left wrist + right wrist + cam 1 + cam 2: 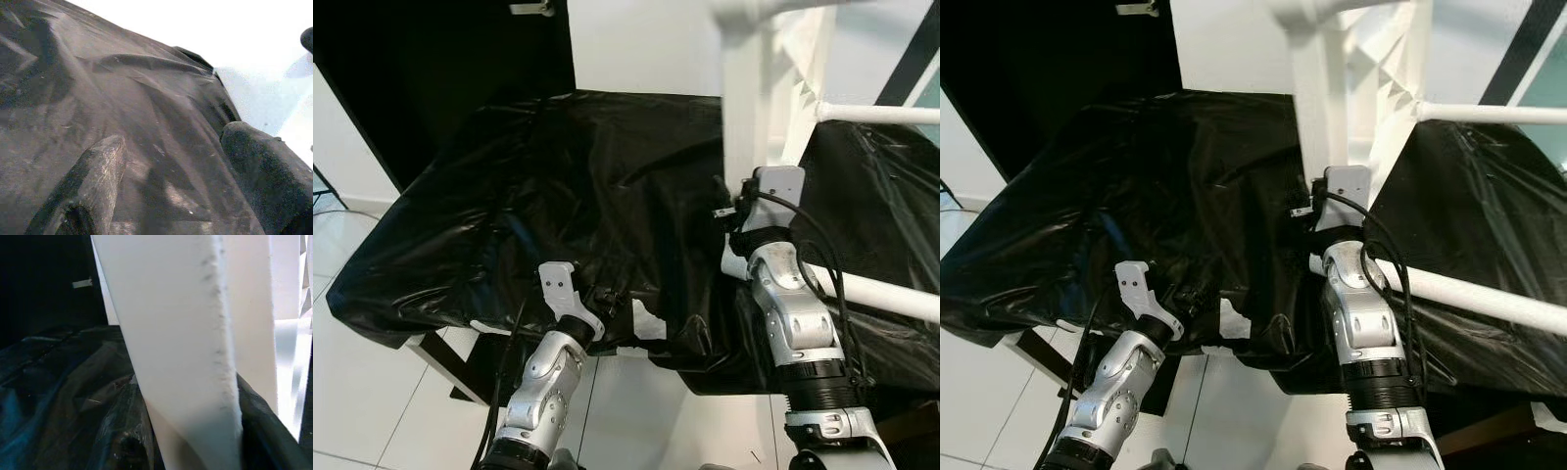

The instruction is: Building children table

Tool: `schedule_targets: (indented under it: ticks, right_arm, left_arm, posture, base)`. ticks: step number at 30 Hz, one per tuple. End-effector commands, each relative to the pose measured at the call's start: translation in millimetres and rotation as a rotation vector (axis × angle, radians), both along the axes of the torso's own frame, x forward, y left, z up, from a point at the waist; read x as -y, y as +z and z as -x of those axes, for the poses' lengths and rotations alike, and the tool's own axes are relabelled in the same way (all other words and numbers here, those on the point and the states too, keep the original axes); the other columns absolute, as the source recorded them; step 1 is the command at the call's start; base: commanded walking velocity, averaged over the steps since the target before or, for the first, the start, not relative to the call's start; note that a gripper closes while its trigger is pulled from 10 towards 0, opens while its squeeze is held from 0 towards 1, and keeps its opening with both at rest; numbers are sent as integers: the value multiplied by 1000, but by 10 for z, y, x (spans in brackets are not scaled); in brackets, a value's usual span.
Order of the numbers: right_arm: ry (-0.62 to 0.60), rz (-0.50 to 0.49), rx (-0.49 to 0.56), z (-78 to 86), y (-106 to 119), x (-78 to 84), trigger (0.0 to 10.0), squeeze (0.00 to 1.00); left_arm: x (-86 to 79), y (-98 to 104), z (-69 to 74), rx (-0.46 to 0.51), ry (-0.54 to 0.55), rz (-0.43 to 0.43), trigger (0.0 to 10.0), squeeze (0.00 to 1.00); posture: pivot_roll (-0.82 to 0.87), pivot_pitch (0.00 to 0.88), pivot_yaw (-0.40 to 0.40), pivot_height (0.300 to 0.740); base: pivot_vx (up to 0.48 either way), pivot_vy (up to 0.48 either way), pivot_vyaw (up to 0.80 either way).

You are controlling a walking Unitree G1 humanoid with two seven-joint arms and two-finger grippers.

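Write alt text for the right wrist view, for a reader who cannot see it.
A white table leg stands upright close to the camera, gripped near its base between the right gripper's two black jaws. Behind it lies crumpled black plastic sheeting, with more white frame parts beside the leg.

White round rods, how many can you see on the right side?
2. One white rod runs across the upper right, over the black plastic sheet. The other rod slants lower down, beside the right gripper's arm. More may be hidden behind the white frame.
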State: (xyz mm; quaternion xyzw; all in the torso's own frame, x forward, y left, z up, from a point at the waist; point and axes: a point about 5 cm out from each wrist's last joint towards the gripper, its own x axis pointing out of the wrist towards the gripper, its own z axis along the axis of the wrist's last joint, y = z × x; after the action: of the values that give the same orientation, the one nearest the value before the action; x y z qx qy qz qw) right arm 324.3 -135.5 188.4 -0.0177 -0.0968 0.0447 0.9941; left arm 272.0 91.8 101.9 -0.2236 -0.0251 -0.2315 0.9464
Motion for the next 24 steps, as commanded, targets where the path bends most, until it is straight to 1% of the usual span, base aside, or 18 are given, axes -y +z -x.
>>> schedule_targets:
  ticks: [1, 2, 4, 5, 8, 9, 11, 12, 13, 14, 19, 21, 22, 24]
  right_arm:
    - [10, -37, -93, -5, -158, 10, 0, 0]
    - [10, -37, -93, -5, -158, 10, 0, 0]
    - [45, -85, -115, -3, -176, -13, 0, 0]
    - [45, -85, -115, -3, -176, -13, 0, 0]
    - [130, -182, -166, 27, -236, -89, 0, 0]
    - [141, -195, -172, 33, -243, -99, 0, 0]
    - [157, -252, -201, 50, -283, -110, 0, 0]
    - [151, -286, -221, 56, -317, -94, 4353, 0]
    - [144, -316, -240, 61, -353, -73, 8118, 0]
    - [140, -328, -253, 67, -380, -59, 10000, 0]
    - [149, -338, -269, 83, -414, -52, 10000, 0]
    - [213, -363, -319, 116, -472, -113, 10000, 0]
    - [213, -363, -319, 116, -472, -113, 10000, 0]
    - [293, -386, -386, 169, -551, -206, 10000, 0]
  left_arm:
    - [106, 58, 84, 126, -249, 8, 10000, 0]
    - [106, 58, 84, 126, -249, 8, 10000, 0]
    - [104, 60, 82, 128, -248, 6, 10000, 0]
    - [104, 60, 82, 128, -248, 6, 10000, 0]
    - [102, 53, 93, 127, -248, 0, 10000, 0]
    - [101, 52, 95, 127, -248, 0, 10000, 0]
    - [101, 49, 97, 127, -248, -2, 10000, 0]
    - [101, 47, 99, 126, -247, -3, 10000, 0]
    - [101, 45, 100, 125, -247, -4, 10000, 0]
    - [101, 43, 103, 124, -247, -4, 10000, 0]
    - [102, 39, 111, 122, -248, -5, 10000, 0]
    - [103, 30, 118, 118, -252, -8, 10000, 0]
    - [103, 30, 118, 118, -252, -8, 10000, 0]
    - [102, 26, 119, 117, -254, -11, 10000, 0]
  posture:
    - [-78, 51, 11, 740]
    - [-78, 51, 11, 740]
    - [-77, 51, 11, 740]
    - [-77, 51, 11, 740]
    - [-75, 53, 9, 740]
    - [-75, 53, 9, 740]
    - [-76, 57, 8, 740]
    - [-77, 60, 8, 740]
    - [-78, 60, 9, 740]
    - [-78, 64, 9, 740]
    - [-81, 66, 11, 740]
    - [-85, 68, 14, 740]
    - [-85, 68, 14, 740]
    - [-85, 67, 17, 740]
  base:
    - [0, 0, 0]
    - [0, 0, 0]
    - [0, 0, 0]
    - [0, 0, 0]
    - [0, 0, 0]
    - [0, 0, 0]
    - [0, 0, 0]
    - [0, 0, 0]
    - [0, 0, 0]
    - [0, 0, 0]
    - [0, 0, 0]
    - [0, 0, 0]
    - [0, 0, 0]
    - [0, 0, 0]
